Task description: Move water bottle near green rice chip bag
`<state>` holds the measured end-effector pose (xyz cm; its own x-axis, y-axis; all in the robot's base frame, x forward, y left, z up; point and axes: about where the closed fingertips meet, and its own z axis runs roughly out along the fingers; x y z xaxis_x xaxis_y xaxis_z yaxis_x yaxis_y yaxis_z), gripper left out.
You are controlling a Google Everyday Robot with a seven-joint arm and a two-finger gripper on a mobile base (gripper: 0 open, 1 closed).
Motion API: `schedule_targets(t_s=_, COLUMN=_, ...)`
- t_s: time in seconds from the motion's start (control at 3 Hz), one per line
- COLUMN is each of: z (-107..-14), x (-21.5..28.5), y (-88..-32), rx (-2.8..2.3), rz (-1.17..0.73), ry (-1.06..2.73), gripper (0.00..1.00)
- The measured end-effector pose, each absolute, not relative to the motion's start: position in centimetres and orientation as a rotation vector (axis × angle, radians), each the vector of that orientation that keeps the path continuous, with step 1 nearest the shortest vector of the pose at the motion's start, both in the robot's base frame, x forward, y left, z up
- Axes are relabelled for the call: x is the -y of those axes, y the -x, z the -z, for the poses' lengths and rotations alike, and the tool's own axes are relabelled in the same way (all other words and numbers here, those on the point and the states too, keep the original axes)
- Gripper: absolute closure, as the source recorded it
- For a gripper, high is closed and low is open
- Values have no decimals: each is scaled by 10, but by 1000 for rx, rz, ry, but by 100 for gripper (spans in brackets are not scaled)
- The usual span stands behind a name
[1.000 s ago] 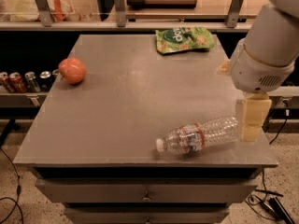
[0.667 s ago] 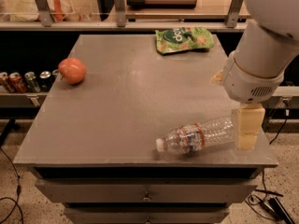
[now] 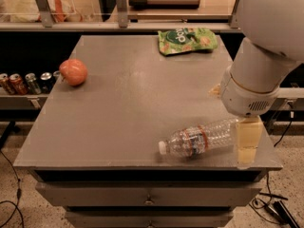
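Grey and matte, the tabletop carries three things in the single camera view. The water bottle lies on its side near the near right edge, its white cap pointing left toward the near edge and its base pointing right; the red, white and blue label band sits around its middle. The green rice chip bag lies flat at the far edge, right of centre, well apart from the bottle. A reddish-orange round fruit rests near the left edge. The robot's white arm comes in from the right, and the pale yellowish end effector hangs down at the near right corner, right at the bottle's base end; it is not gripping the bottle, though whether it is wide or narrow cannot be told from here. Left of the tabletop, a row of drink cans stands on a lower shelf. Drawers sit under the near edge.
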<state>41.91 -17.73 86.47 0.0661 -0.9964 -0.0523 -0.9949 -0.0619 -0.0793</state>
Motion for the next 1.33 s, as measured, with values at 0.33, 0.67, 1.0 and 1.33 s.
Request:
schedule_targets(t_s=0.33, z=-858, x=175, y=-414, rx=-2083, rz=-11, ry=2225, gripper=18)
schedule_targets(t_s=0.67, z=-854, x=173, y=-412, rx=-2086, rz=-45, ry=2222, gripper=41)
schedule_targets(t_s=1.0, z=-849, x=172, y=-411, rx=-2087, rz=-81, ry=2220, gripper=65)
schedule_targets(t_s=1.33, z=-849, x=171, y=-412, rx=-2086, rz=-103, ry=2215, gripper=88)
